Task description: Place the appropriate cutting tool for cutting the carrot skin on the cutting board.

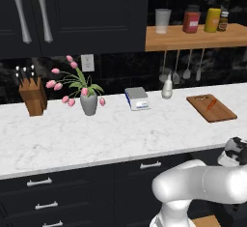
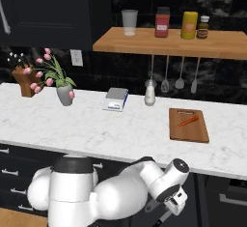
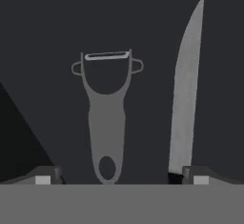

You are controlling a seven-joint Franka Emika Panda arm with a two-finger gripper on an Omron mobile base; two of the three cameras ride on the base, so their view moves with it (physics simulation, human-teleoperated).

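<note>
- The carrot lies on the cutting board, near the right end of the white marble desk. In the right base view the board sits at about 3 o'clock from the small scale; the carrot lies toward the board's far half.
- The arm is folded low, below the desk edge, with the hand down in front of the dark cabinets at the right base view's bottom.
- In the hand view 2 tools lie on a dark surface — a grey peeler and, at its 3 o'clock, a knife. They lie apart, not touching.
- The gripper hangs over them with its jaws spread wide and nothing between them; the peeler's handle end sits roughly midway between the fingertips, and the knife's dark handle is just inside the other tip.
- I judge this the reaching step — nothing is picked up yet.
- For carrot skin the peeler looks the right choice, so the next move calls for closing on its handle without catching the knife, then lifting it to the board.
</note>
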